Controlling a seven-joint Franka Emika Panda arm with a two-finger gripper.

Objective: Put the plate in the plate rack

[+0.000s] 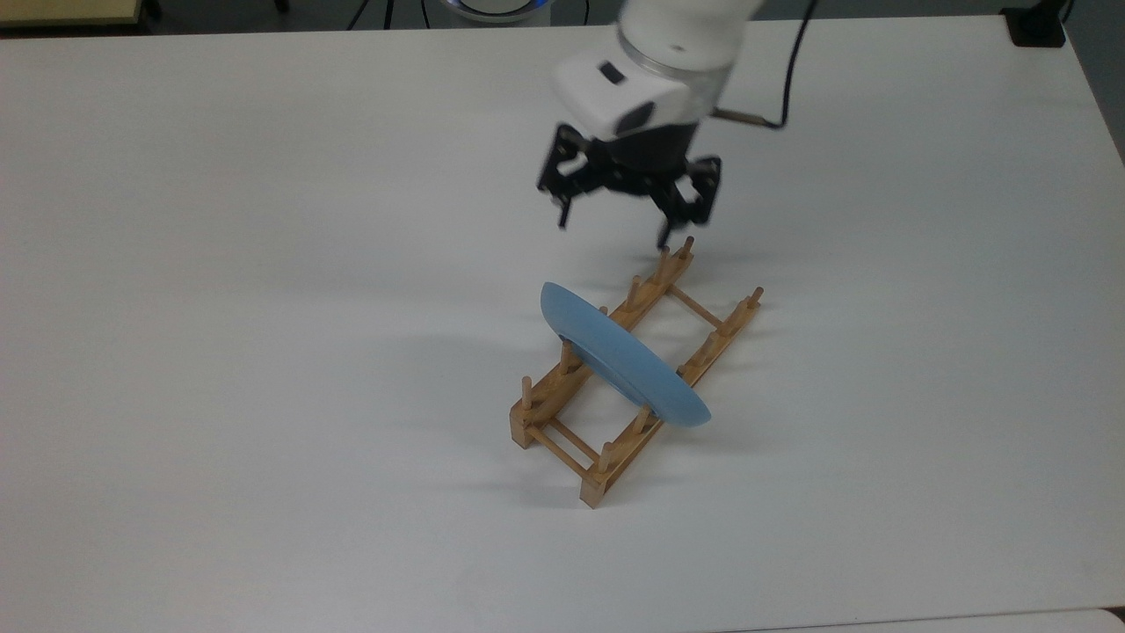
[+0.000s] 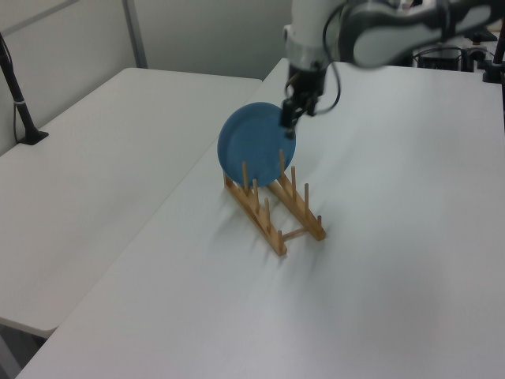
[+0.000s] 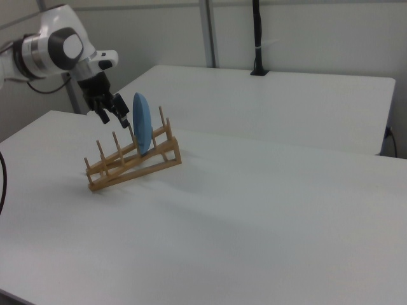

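Standing on edge between the pegs of the plate rack (image 1: 635, 376) on the table (image 1: 264, 352), the plate (image 1: 620, 356) looks placed, while the hand (image 1: 615, 230) hangs wide and empty above the rack's far end, leaving nothing but retreat.

White table (image 1: 264, 264), wooden plate rack (image 1: 562, 420) on it (plate-bearing)
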